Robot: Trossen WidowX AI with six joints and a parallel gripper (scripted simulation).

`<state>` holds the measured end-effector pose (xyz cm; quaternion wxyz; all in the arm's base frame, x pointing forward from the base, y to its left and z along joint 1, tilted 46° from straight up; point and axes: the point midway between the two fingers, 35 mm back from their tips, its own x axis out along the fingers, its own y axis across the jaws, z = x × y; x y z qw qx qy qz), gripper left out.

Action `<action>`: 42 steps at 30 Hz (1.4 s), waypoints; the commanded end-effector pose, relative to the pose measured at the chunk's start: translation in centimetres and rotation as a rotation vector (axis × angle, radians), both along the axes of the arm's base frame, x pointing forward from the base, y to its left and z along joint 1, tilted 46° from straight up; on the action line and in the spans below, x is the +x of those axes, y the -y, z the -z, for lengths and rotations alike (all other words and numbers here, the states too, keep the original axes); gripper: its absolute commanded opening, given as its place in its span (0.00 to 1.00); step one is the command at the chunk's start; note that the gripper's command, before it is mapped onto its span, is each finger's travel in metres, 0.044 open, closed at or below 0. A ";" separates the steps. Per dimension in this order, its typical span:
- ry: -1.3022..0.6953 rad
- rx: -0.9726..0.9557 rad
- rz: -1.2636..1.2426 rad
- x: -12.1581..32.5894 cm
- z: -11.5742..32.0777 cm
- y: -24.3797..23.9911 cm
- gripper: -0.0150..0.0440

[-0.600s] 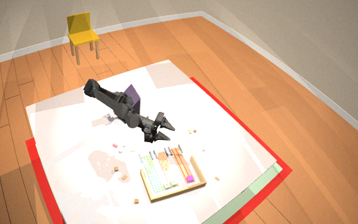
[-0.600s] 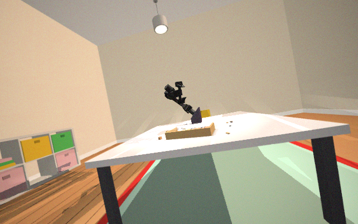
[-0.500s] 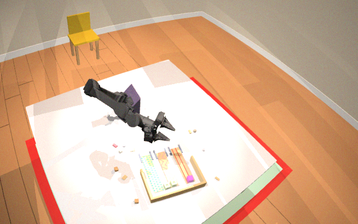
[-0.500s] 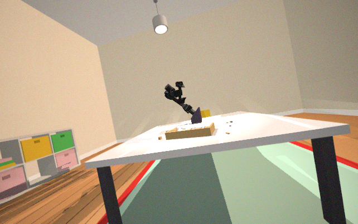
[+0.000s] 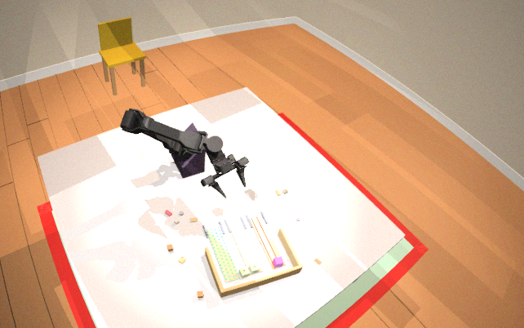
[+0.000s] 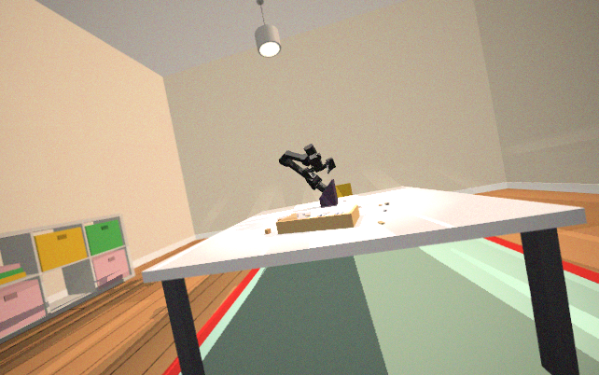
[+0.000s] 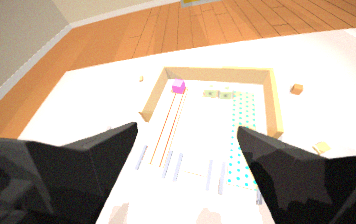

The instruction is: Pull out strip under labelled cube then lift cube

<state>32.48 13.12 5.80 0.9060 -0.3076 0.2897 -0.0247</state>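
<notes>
My gripper [image 5: 235, 192] [image 7: 187, 129] is open and empty, above the table on the arm's side of the strips' open ends. A magenta cube [image 5: 277, 261] [image 7: 178, 86] rests at the far end of a strip with red-orange lines [image 5: 263, 240] [image 7: 163, 129]. Two pale green cubes [image 5: 244, 272] [image 5: 254, 268] [image 7: 211, 93] [image 7: 226, 94] sit side by side near the far wall. They bear small darker marks, unreadable here. The washed-out middle strip has unclear edges under them. A dotted strip [image 5: 222, 254] [image 7: 243, 125] lies beside them. No label can be read on any cube.
A low wooden wall [image 5: 261, 281] [image 6: 317, 225] [image 7: 220, 74] encloses the strips on three sides, open toward the arm. Short grey rails [image 5: 243, 223] [image 7: 141, 157] stand by the near ends. Small loose blocks [image 5: 170, 247] [image 5: 200, 294] [image 7: 297, 89] lie around it. A purple wedge [image 6: 329, 196] stands by the arm.
</notes>
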 end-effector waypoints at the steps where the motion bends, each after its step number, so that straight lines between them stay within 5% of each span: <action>1: 0.013 -0.180 -0.008 -1.8 0.2 1.6 0.93; 14: 0.013 -0.180 -0.008 -1.8 0.2 1.6 0.93; 29: -0.315 -0.107 0.359 4.1 5.9 2.9 0.26; 42: -0.573 -0.171 0.770 5.8 9.6 7.2 0.25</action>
